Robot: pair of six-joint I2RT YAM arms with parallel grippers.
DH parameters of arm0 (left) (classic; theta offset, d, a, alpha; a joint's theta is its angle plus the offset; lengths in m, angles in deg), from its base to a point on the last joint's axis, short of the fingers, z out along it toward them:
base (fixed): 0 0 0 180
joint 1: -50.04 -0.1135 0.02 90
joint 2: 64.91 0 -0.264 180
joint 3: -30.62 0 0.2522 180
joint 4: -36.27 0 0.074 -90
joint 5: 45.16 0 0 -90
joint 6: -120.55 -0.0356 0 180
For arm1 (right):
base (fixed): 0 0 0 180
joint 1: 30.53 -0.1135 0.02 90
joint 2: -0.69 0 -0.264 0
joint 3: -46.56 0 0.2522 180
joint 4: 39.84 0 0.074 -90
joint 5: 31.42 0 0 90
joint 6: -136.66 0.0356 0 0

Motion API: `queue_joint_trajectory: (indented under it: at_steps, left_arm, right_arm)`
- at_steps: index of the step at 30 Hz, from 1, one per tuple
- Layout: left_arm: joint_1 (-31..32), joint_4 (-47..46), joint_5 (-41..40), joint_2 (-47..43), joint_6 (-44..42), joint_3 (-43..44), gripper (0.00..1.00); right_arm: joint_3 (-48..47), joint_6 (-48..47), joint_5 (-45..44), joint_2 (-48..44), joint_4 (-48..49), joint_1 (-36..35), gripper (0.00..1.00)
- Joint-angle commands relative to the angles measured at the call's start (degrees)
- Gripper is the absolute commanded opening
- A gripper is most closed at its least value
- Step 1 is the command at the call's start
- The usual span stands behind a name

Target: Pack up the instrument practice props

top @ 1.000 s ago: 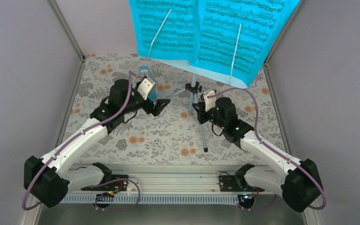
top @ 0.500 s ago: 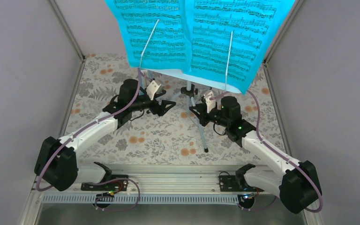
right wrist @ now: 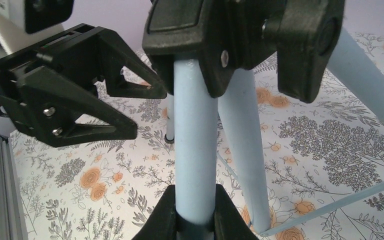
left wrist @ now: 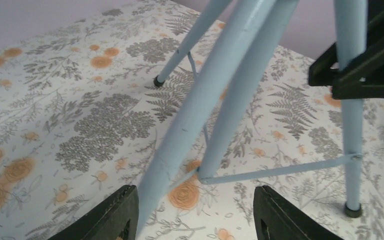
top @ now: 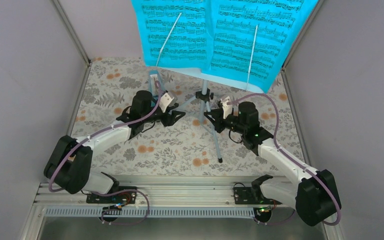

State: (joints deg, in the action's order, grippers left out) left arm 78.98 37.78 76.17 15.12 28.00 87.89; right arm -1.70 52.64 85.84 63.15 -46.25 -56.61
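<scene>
The light blue tripod music stand (top: 216,145) stands at the middle back with teal sheet-music pages (top: 220,35) spread on its desk. My right gripper (top: 210,120) is shut on one of the stand's tubes (right wrist: 195,150) just below the black hub (right wrist: 240,35). My left gripper (top: 179,116) is open and low beside the tripod. In the left wrist view its jaws (left wrist: 197,220) straddle a sloping stand leg (left wrist: 180,140) without touching it. A small light blue wedge, seemingly the metronome (top: 154,82), stands behind the left gripper.
A floral cloth (top: 170,150) covers the table. Grey walls (top: 25,75) close in left and right, with metal posts at the back corners. An aluminium rail (top: 180,195) runs along the near edge. The tripod's thin braces (left wrist: 280,170) span between its legs just above the cloth.
My left gripper dropped and moved right, up to the tripod's legs. The stand's desk and pages swayed left, then back right. My right gripper kept hold of the tube.
</scene>
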Motion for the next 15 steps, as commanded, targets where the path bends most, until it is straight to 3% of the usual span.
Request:
queue_joint_trajectory:
  at_steps: [1, 10, 12, 15]
  left_arm:
    - [-0.6, -0.7, -0.5, 3.7, -4.3, 4.9, 0.56]
    - [-0.5, 1.9, 1.5, 9.4, -6.2, 12.1, 0.52]
    - [0.0, 3.3, 2.8, 10.6, -6.5, 13.4, 0.45]
    - [1.2, 6.0, 3.2, 11.9, -7.7, 15.2, 0.27]
  right_arm:
    - [0.0, -1.3, 4.6, 0.1, 8.8, 0.7, 0.04]
    - [0.1, -1.3, 5.4, 1.3, 9.7, 1.5, 0.04]
    - [0.2, -1.2, 5.2, 1.4, 10.0, 1.6, 0.04]
    - [0.2, -1.1, 4.6, 1.3, 10.4, 1.8, 0.04]
